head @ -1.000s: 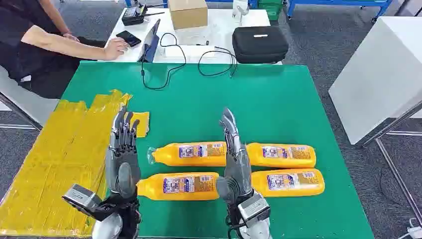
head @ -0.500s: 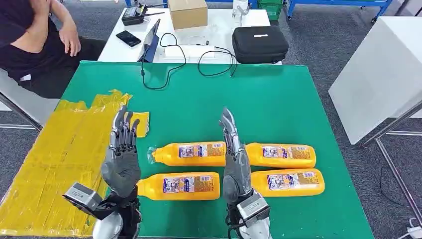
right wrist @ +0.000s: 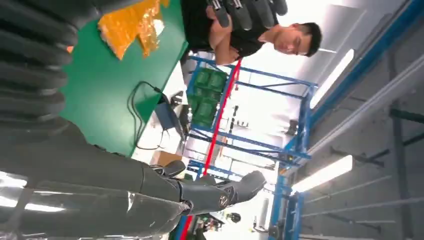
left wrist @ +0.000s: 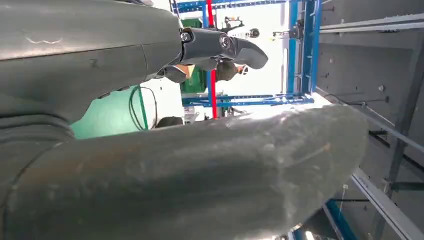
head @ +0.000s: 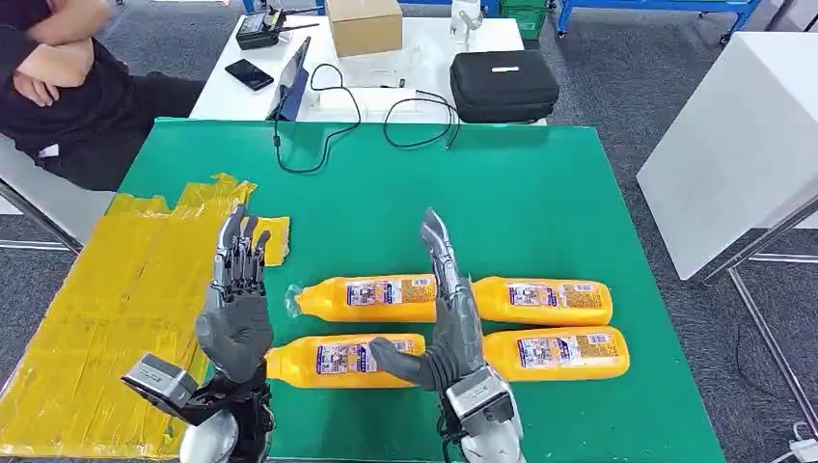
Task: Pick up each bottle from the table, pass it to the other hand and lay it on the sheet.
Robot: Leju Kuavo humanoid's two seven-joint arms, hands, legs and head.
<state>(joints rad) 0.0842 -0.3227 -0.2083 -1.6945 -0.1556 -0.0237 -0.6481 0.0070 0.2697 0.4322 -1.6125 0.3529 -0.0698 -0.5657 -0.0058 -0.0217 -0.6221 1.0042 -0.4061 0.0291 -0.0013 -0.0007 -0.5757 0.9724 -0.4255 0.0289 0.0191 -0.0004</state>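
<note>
The right hand (head: 453, 333) has swung its thumb out toward nine o'clock over the near-left bottle (head: 345, 360), where a second ago it lay tucked; this looks like readying for a first grasp. Its fingers (head: 439, 253) stand straight and apart, holding nothing. The left hand (head: 236, 313) hangs empty too, fingers extended, at nine o'clock of the bottles. All four bottles lie on the green counter (head: 540, 203); the yellow sheet (head: 106, 309) sits at nine o'clock.
</note>
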